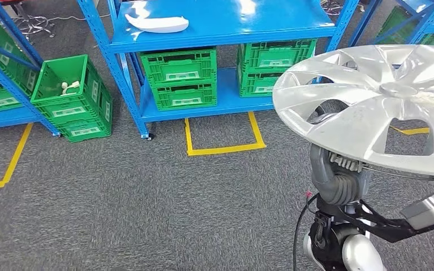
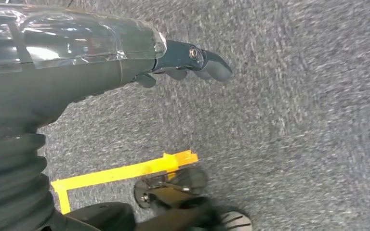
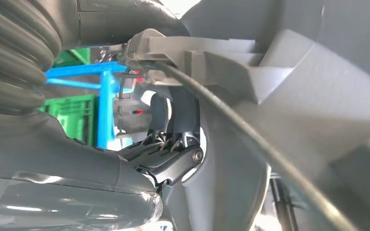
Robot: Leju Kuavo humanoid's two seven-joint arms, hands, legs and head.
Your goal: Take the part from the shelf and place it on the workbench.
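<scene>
A large silver wheel cover [image 1: 373, 101] is held up at the right of the head view, nearly flat and tilted slightly. My right hand [image 1: 339, 175] grips it from beneath near its rim. In the right wrist view the dark fingers [image 3: 176, 139] reach through an opening in the grey underside of the cover [image 3: 289, 96]. My left hand [image 2: 192, 62] hangs over grey carpet with its fingers loosely curled and nothing in them. A white curved part [image 1: 157, 23] lies on the blue shelf [image 1: 226, 25] top.
Green crates [image 1: 178, 79] fill the lower level of the blue shelf, more stand at the left [image 1: 70, 96]. Yellow floor tape [image 1: 223, 148] marks a bay in front of the shelf. Grey carpet lies between me and the shelves.
</scene>
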